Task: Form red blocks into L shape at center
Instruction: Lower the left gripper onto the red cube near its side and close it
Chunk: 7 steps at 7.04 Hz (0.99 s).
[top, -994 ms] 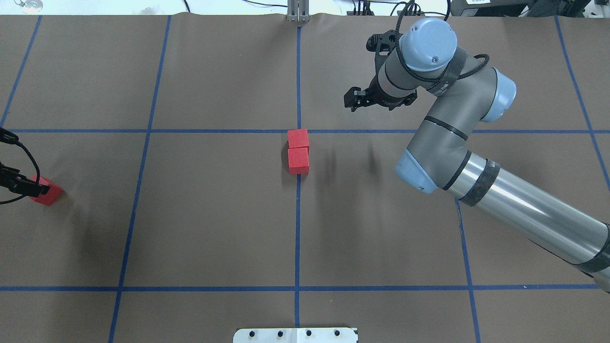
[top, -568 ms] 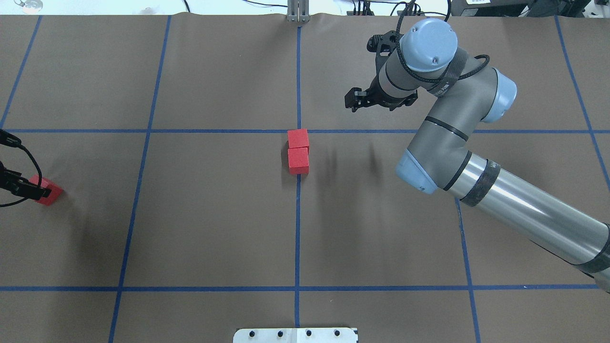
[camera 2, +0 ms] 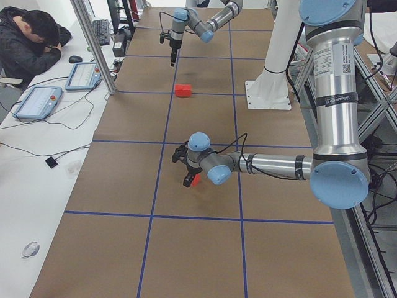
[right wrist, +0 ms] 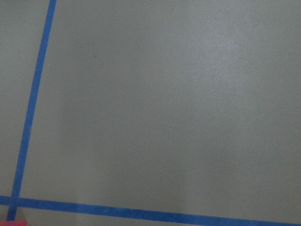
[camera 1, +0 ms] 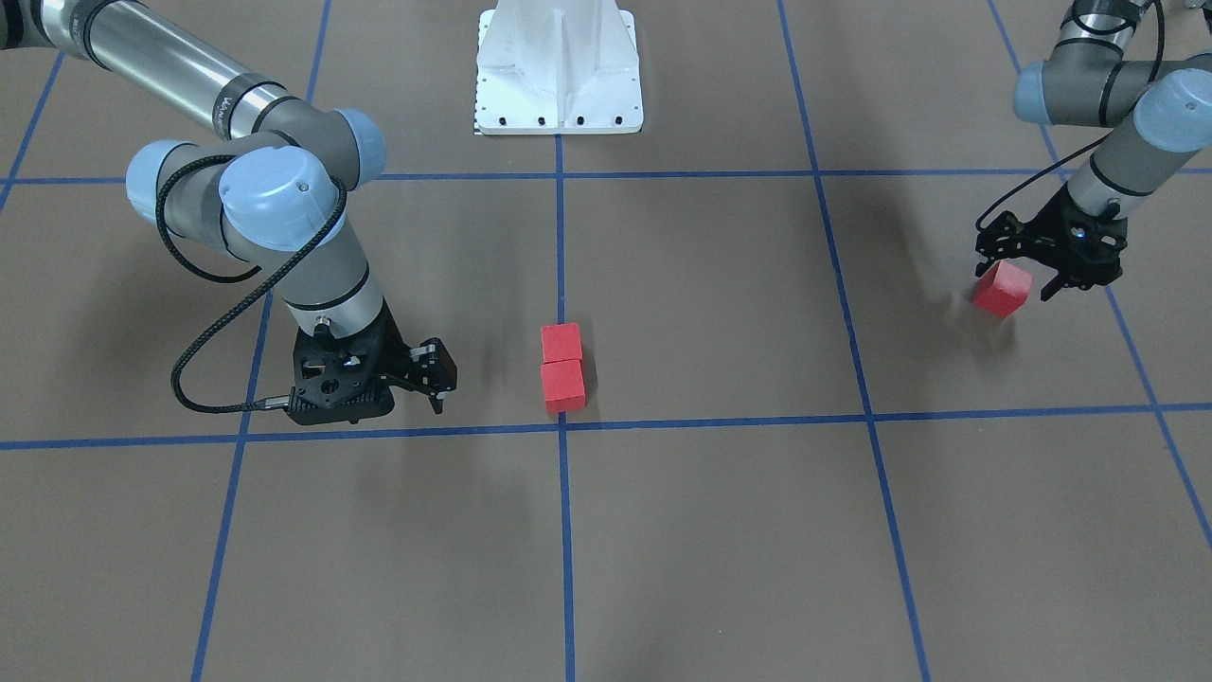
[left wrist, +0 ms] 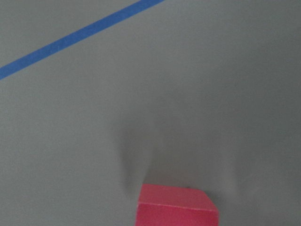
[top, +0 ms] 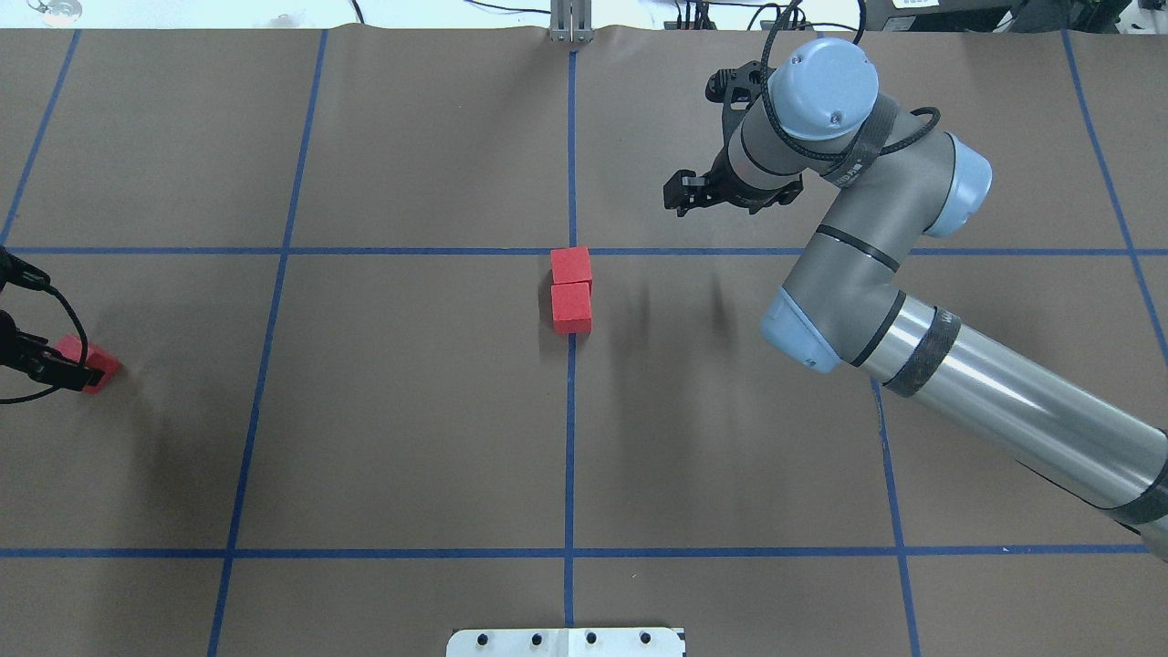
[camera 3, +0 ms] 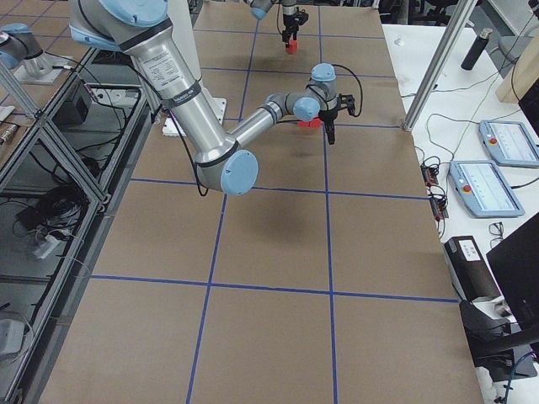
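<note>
- one red block (top: 571,265) and a second red block (top: 571,307) sit face to face and touching, along a blue tape line (top: 265,365) near the middle of the table (top: 401,438). the first lies just beside the center (camera 1: 561,425), on the robot's side. the pair reads as the long leg of the l, already set down.
- the third red block (camera 1: 1002,289) is well apart from them, close to the table's left edge. it sits between the jaws of the left gripper (camera 1: 1021,275), which is still open. the block is tilted with a soft shadow beside it, but it is still on the surface, not yet held for the carry inward.
- judging by the layout, it belongs square against a side face of one end block, to make the foot.
- the right gripper (camera 1: 437,384) holds nothing and hovers near the center, toward the far edge and the right side, probably parked out of the left arm's way. its jaws are wide apart.
- the surface is matte brown paper (top: 730,438), flat, with a slight ripple at the far edge. blocks should sit steady on it.
- a white base plate (camera 1: 559,71) stands at the near edge. beyond the far edge is a white bench (camera 2: 25,161) with tablets (camera 2: 37,102), an aluminium post (camera 2: 93,43) and an operator (camera 2: 28,43) leaning head on hand.
</note>
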{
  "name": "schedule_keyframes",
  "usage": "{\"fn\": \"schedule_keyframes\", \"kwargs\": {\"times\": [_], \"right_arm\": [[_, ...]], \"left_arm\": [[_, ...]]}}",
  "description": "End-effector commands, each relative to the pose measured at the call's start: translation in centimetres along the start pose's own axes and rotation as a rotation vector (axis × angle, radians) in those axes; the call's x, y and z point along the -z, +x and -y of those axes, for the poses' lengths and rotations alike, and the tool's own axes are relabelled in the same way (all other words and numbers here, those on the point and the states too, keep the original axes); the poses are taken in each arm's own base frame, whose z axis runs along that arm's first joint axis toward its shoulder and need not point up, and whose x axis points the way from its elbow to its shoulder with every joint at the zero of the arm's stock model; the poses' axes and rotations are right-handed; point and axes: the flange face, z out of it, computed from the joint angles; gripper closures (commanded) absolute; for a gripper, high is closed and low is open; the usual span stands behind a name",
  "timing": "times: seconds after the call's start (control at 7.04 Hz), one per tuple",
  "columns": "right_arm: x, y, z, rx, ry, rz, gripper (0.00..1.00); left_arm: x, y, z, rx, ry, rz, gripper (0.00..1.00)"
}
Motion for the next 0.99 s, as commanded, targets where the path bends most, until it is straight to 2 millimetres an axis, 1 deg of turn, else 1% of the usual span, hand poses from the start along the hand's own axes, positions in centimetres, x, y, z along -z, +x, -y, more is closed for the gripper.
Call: {"fn": "schedule_keyframes", "kwargs": {"times": [0.0,0.28,0.43,0.57,0.71,0.85], "right_arm": [[-0.2,0.3,-0.1,0.000,-0.002,-0.004,0.01],[-0.4,0.3,-0.4,0.001,-0.007,-0.006,0.01],[-0.7,0.7,-0.6,-0.001,-0.011,-0.010,0.01],[-0.9,0.9,-0.9,-0.002,-0.014,-0.012,0.01],[-1.2,1.2,-0.9,-0.003,-0.018,-0.019,0.01],[-1.3,1.1,-1.0,-0.002,-0.019,-0.020,0.01]], "left_arm": [[-0.7,0.3,0.6,-0.006,-0.005,-0.003,0.10],[-0.8,0.3,0.8,-0.010,-0.003,-0.002,0.35],[-0.7,0.5,1.0,-0.015,0.000,-0.003,0.40],[-0.7,0.5,1.2,-0.017,0.003,-0.004,0.55],[-0.4,0.8,1.4,-0.021,0.009,-0.010,0.80],[0.0,1.2,1.6,-0.020,0.003,-0.035,1.00]]}}
